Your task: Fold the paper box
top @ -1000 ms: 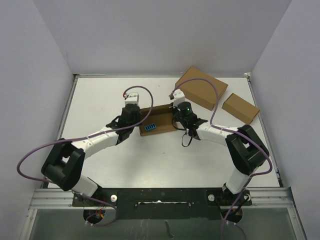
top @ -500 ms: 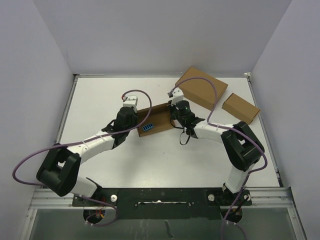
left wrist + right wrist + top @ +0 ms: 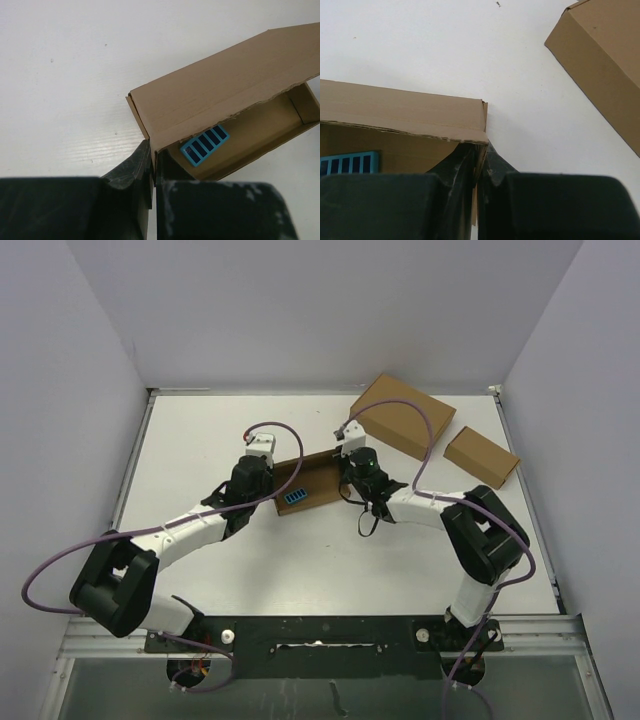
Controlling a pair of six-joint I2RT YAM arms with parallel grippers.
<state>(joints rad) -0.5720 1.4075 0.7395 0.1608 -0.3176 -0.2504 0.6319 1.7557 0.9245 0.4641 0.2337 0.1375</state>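
Note:
The paper box (image 3: 312, 480) sits mid-table between both arms, open toward the near side, with a blue slotted block (image 3: 204, 145) on its inner floor. Its long brown panel (image 3: 225, 90) leans over the interior and hides part of it. My left gripper (image 3: 273, 484) is shut on the box's left side wall, one finger (image 3: 135, 162) outside the wall and the other inside. My right gripper (image 3: 347, 476) is shut on the right side wall (image 3: 482, 150), which stands pinched between the two dark fingers.
The largest brown box (image 3: 402, 415) lies closed at the back right, close to my right wrist, and shows as a brown corner (image 3: 605, 60) in the right wrist view. The smallest brown box (image 3: 481, 456) lies further right. Purple cables loop above both wrists.
Both grippers have shifted slightly with the box held between them. The left arm's elbow has swung further left. Both grips are unchanged.

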